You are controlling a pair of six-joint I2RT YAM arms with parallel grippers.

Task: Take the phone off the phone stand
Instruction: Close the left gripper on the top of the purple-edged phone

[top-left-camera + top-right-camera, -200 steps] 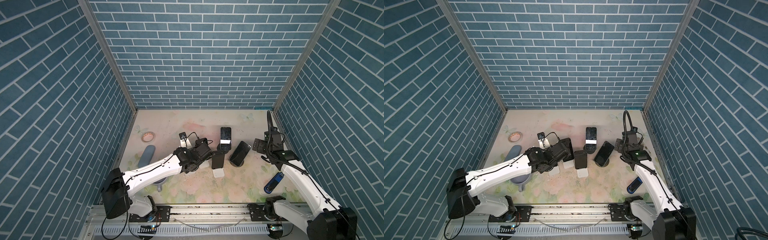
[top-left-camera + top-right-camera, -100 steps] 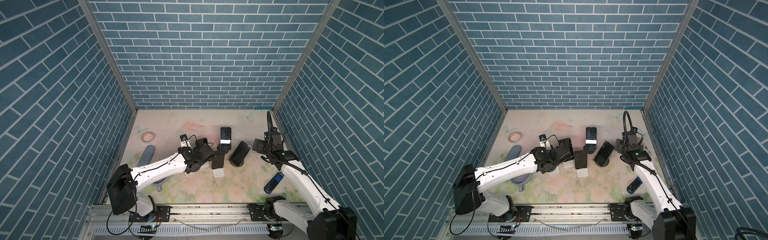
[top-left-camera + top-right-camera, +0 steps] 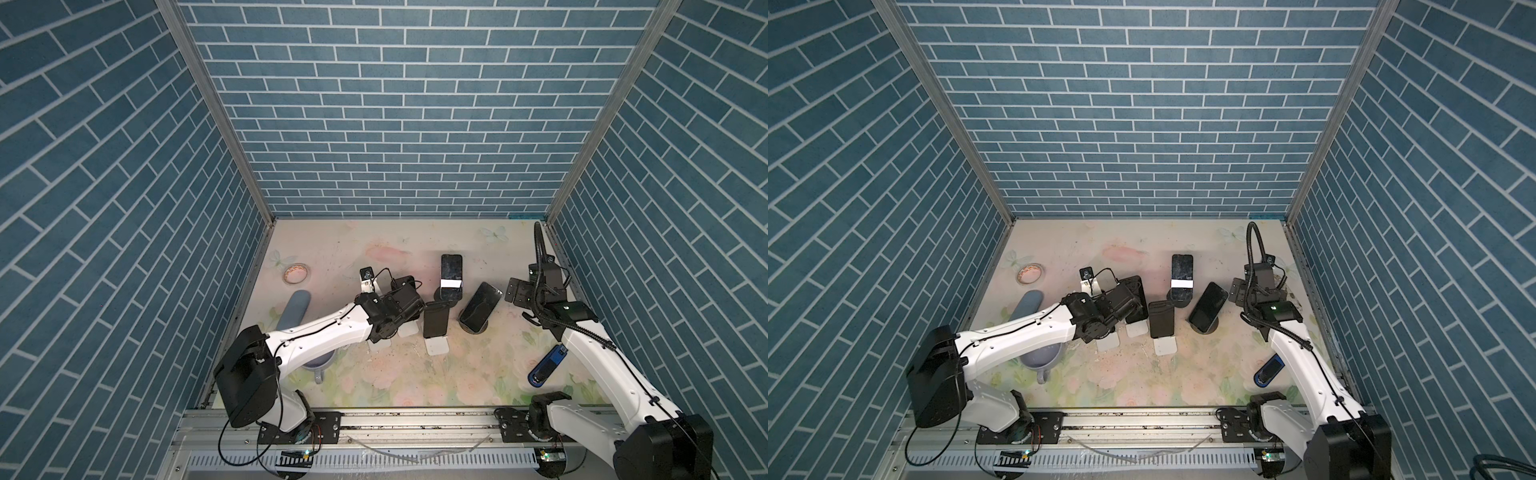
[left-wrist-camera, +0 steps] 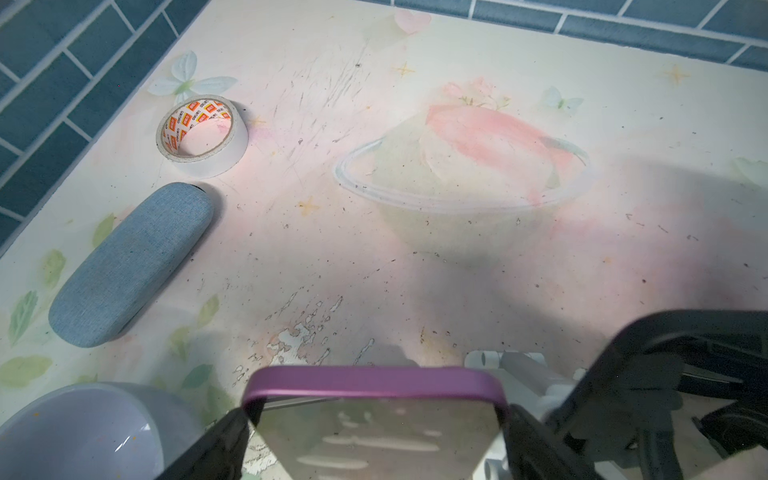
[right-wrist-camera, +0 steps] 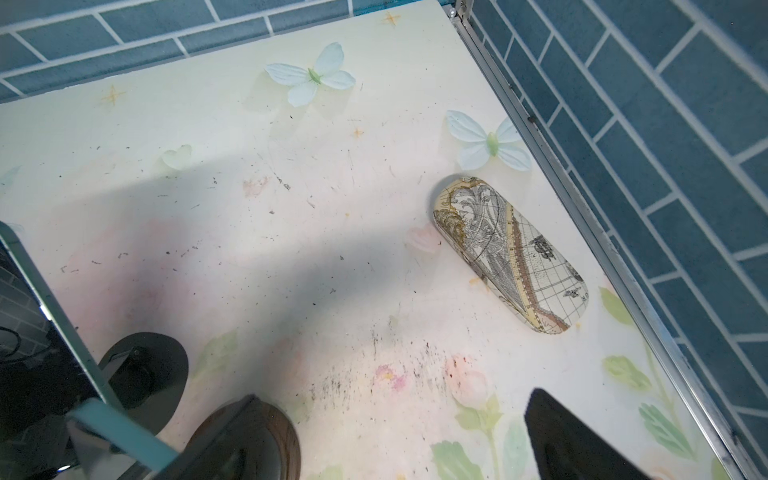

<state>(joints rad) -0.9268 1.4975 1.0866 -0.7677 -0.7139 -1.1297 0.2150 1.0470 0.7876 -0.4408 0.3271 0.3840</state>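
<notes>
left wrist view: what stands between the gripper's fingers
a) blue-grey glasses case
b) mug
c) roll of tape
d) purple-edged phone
d, the purple-edged phone fills the gap of the left gripper, while the tape, case and mug lie clear of it.

Cropped by the left wrist view's edge: purple-rimmed phone, grey mug; from above, mostly hidden under left arm.

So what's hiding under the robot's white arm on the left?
A pale purple mug peeks out from under the left arm, handle showing, beside a blue-grey glasses case. The arm covers most of the mug and the case's near end.
</notes>
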